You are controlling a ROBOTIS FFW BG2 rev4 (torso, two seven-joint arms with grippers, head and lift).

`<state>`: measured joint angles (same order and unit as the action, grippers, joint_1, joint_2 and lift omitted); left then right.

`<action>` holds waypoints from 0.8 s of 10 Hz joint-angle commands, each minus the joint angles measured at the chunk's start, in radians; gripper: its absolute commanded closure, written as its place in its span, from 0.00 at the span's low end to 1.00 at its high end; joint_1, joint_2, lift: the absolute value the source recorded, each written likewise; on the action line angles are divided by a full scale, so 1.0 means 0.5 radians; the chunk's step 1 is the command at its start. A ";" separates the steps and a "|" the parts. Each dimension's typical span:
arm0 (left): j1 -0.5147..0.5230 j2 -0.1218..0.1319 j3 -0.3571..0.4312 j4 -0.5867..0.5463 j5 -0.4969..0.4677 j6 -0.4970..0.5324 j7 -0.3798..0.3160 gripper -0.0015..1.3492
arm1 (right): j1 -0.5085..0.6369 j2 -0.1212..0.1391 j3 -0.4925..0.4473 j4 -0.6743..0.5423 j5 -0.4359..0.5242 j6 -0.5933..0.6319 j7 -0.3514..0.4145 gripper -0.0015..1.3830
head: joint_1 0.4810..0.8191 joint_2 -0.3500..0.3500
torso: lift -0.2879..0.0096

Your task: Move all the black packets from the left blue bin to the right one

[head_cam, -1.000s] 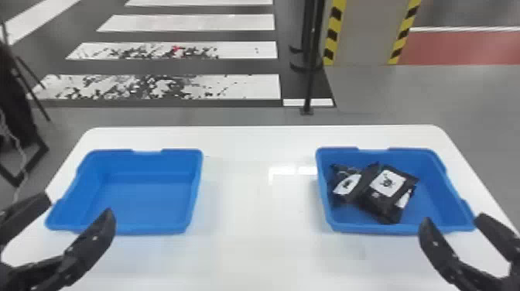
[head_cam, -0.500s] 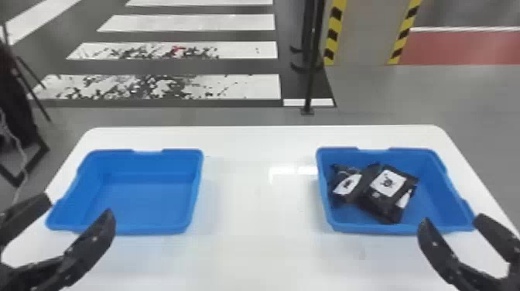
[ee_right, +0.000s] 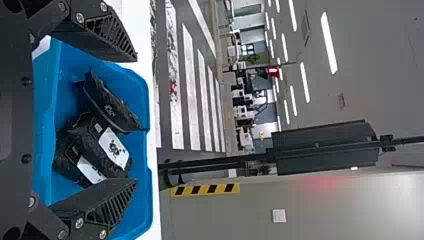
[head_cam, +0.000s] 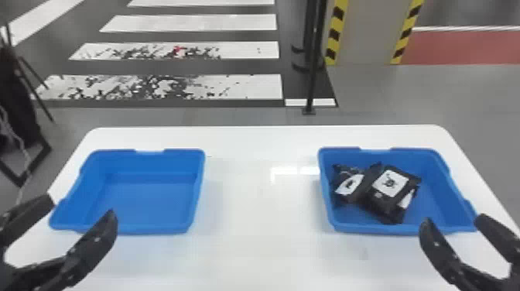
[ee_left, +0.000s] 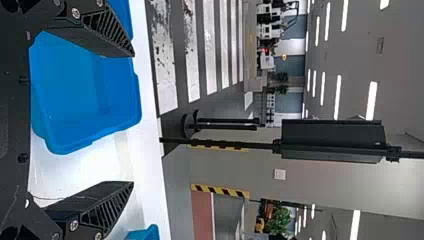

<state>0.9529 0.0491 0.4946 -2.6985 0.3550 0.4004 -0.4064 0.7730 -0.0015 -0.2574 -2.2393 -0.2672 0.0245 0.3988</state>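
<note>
At the lower left of the head view, my left gripper [head_cam: 83, 211] stands open in front of the left blue bin [head_cam: 147, 230], whose inside shows bare blue. My right gripper [head_cam: 452, 220] is open at the near right corner of the right blue bin [head_cam: 456, 193]. Several black packets [head_cam: 390, 185] with white labels lie overlapping in that bin's left and middle part. In the left wrist view my left gripper [ee_left: 134, 117] has its fingers wide apart with nothing between them. In the right wrist view my right gripper [ee_right: 136, 120] is spread as well, with packets [ee_right: 107, 145] beyond it in the bin.
Both bins stand on a white table [head_cam: 255, 216], with bare tabletop between them. Behind the table a black pole [head_cam: 315, 58] rises from the floor. A black stand with a cable [head_cam: 23, 154] is at the far left.
</note>
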 commanded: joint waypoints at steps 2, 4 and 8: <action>-0.006 0.000 -0.004 0.010 0.004 0.004 0.003 0.11 | 0.000 0.005 0.000 0.000 -0.004 0.000 0.003 0.13 | 0.63 0.55 | 0.50; -0.006 0.000 -0.004 0.010 0.008 0.004 0.003 0.11 | 0.000 0.005 0.000 0.000 -0.008 0.000 0.003 0.13 | 0.63 0.56 | 0.50; -0.006 0.000 -0.004 0.010 0.016 0.004 0.003 0.11 | 0.005 0.005 0.000 -0.005 -0.012 0.000 0.003 0.13 | 0.63 0.56 | 0.50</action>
<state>0.9497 0.0491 0.4925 -2.6936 0.3623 0.4025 -0.4049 0.7755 -0.0015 -0.2572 -2.2416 -0.2736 0.0241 0.4007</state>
